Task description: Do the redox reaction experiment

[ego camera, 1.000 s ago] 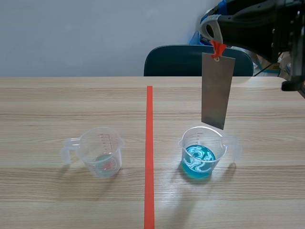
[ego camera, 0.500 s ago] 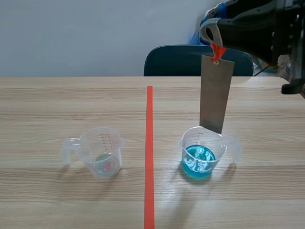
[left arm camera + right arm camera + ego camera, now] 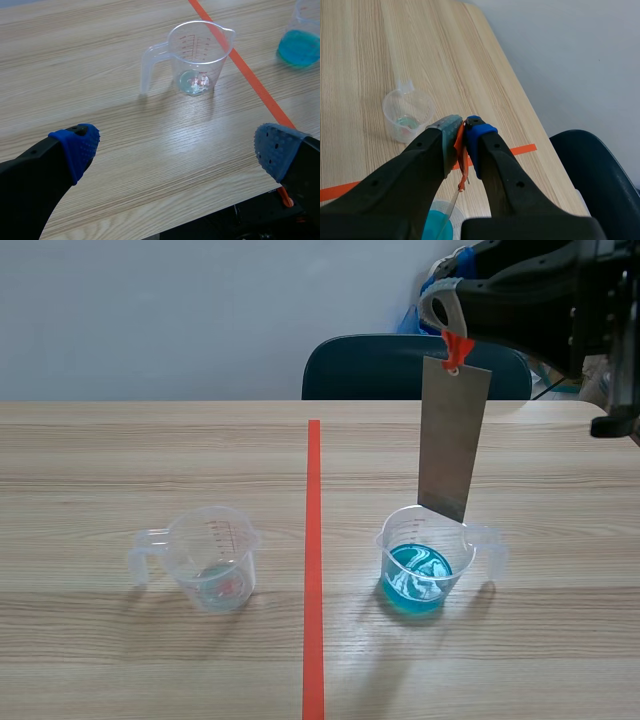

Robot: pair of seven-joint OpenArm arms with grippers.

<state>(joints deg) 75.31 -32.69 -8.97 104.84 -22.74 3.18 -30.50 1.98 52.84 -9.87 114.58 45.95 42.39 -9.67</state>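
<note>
The left gripper (image 3: 176,149) hangs low over the near edge of the table (image 3: 100,100), its blue-padded fingers spread wide with nothing between them. Ahead of it stands a clear plastic measuring cup (image 3: 199,55) with only a trace of liquid on its bottom, its handle turned away from the orange-red tape line. Across that line, roughly level with it, stands a second measuring cup (image 3: 425,562) holding blue liquid (image 3: 418,575). Over this one hangs a grey metal strip (image 3: 455,435), upright and slightly tilted — its lower edge sits at the cup's mouth, above the liquid. The strip dangles from an orange-red tie (image 3: 457,344), and the right gripper (image 3: 462,131), raised well above the table, is closed on that tie. Beyond the table's far edge stands a dark teal chair (image 3: 380,368).
</note>
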